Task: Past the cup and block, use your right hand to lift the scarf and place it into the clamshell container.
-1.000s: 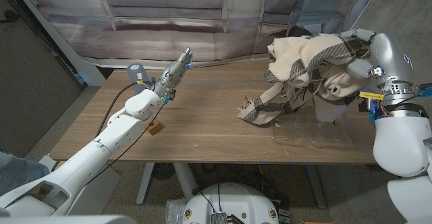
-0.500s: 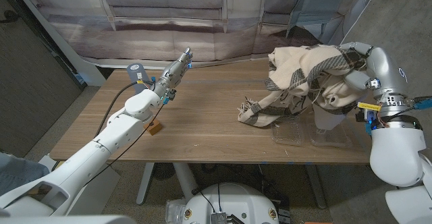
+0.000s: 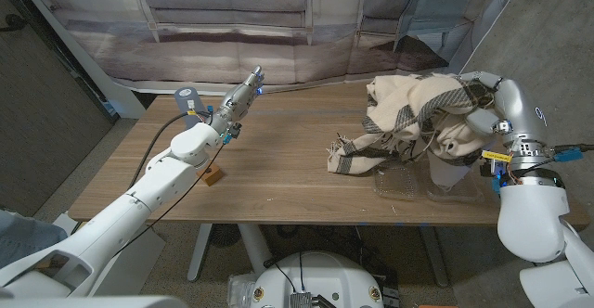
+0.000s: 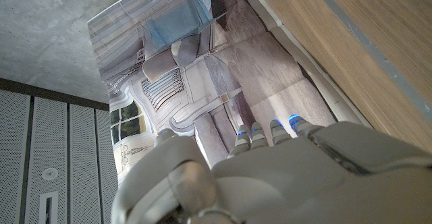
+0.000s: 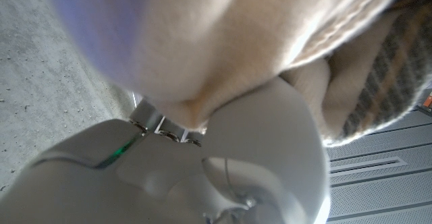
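Observation:
The cream scarf (image 3: pixel 418 113) with dark plaid stripes hangs bunched from my right hand (image 3: pixel 484 95), which grips its upper part at the table's right end. Its fringed end (image 3: pixel 345 158) trails on the wood. Under the bundle lies the clear clamshell container (image 3: pixel 408 184), opened out, with scarf folds reaching down to it. In the right wrist view the scarf (image 5: pixel 270 42) drapes over my right hand (image 5: pixel 202 163). My left hand (image 3: pixel 238 105) reaches over the far left of the table, fingers straight, holding nothing. The left hand (image 4: pixel 270 170) shows its fingers stretched out.
A grey-blue cup (image 3: pixel 188 96) stands by the far edge, left of my left hand. A small wooden block (image 3: pixel 214 176) lies beside my left forearm. The wooden table (image 3: pixel 278 173) stretches between the arms. A backdrop hangs behind the far edge.
My right hand has come down and a little to the left with the scarf, so the bundle hangs lower over the container. The left arm has not moved.

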Tool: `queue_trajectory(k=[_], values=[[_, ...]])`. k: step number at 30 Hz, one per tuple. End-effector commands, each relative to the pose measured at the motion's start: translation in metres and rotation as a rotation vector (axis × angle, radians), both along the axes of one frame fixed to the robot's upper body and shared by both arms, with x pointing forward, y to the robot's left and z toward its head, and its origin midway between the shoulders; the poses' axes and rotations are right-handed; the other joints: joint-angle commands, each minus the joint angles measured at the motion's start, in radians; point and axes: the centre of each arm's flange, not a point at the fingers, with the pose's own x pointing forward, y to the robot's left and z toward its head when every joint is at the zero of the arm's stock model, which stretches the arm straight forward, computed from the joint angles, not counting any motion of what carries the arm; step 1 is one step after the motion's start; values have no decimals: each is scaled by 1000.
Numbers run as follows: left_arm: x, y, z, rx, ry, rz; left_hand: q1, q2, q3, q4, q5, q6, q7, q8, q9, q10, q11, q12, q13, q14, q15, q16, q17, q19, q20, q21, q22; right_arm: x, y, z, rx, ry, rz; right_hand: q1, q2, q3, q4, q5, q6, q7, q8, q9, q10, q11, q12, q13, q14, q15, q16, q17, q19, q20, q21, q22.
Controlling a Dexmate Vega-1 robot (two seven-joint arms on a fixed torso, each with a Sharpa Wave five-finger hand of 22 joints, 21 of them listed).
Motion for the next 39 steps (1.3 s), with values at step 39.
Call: queue_trajectory(k=[39], values=[[26,-9,1,33,65,-1,14,0,-16,1,-2,-3,2,-3,5,-4,1,-1,4,-9,1,-3,2,-125,0,0,5,38,-3,-24,-115,241,-107,76,90,6,5,7,15,-2,-3,2,12,-5,-11,10,131,-147,-5,9,-125,-114,10,2]])
